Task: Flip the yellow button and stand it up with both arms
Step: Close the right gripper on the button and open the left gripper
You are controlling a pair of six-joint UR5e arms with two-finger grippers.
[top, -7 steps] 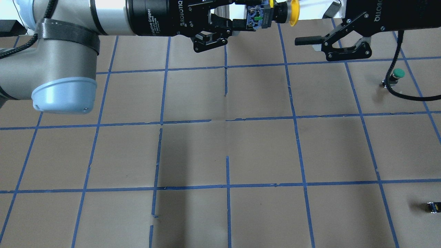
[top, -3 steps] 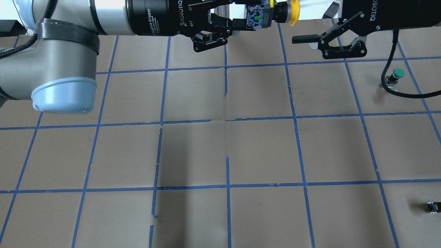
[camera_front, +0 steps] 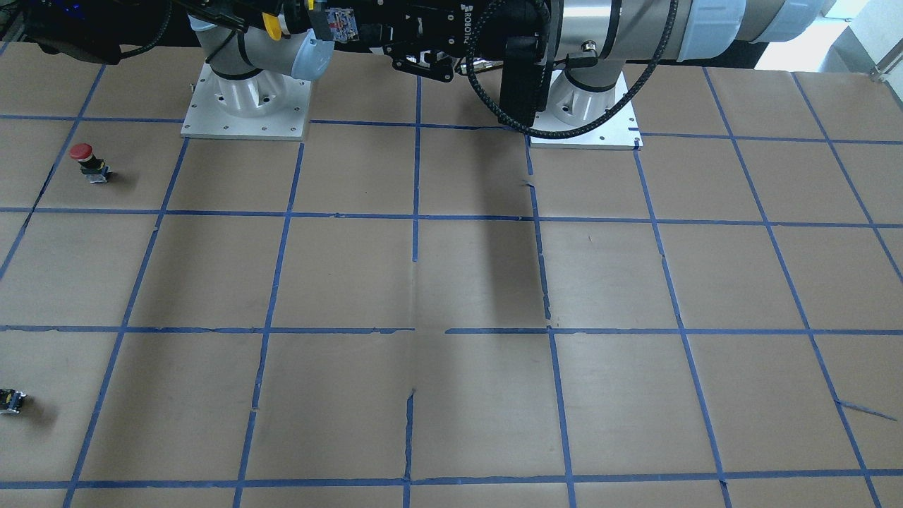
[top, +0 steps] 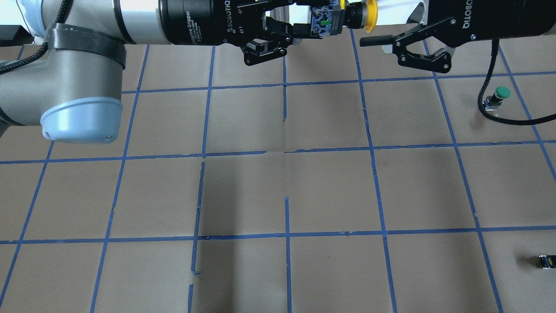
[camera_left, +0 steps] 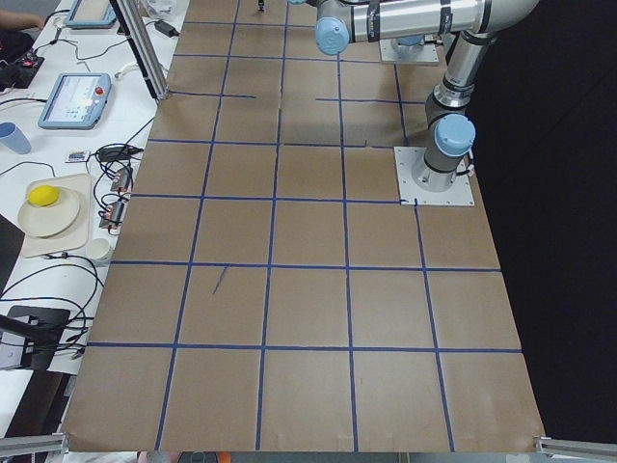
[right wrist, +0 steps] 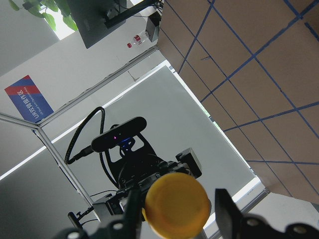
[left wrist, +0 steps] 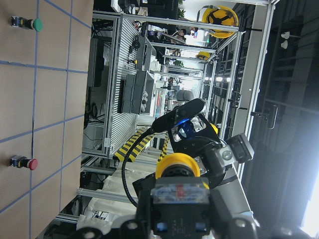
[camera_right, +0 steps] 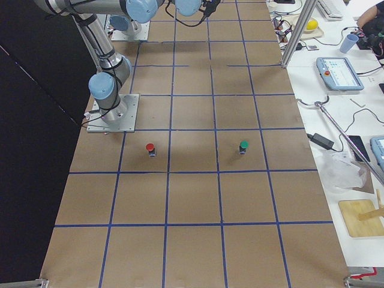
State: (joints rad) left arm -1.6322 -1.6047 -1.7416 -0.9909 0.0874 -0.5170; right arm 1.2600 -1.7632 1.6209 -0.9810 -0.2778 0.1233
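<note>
The yellow button [top: 368,16] is held level in the air at the top of the overhead view. My left gripper [top: 309,18] is shut on its grey contact block, and the yellow cap points at the right arm. My right gripper [top: 382,27] is open just right of the cap, its lower finger [top: 371,41] just below it. In the right wrist view the cap [right wrist: 175,203] sits between the spread fingers [right wrist: 225,204]. In the left wrist view the cap [left wrist: 178,166] faces the right gripper. In the front view the button [camera_front: 271,25] hangs near the robot's bases.
A green-capped button [top: 500,93] stands on the table at the right, with the right arm's black cable [top: 488,93] hanging beside it. A red-capped button [camera_front: 88,159] stands further back. Its small dark base shows at the right edge of the overhead view, the cap out of frame.
My right gripper has moved left towards the yellow cap, still open. The left gripper and the button have stayed still.
</note>
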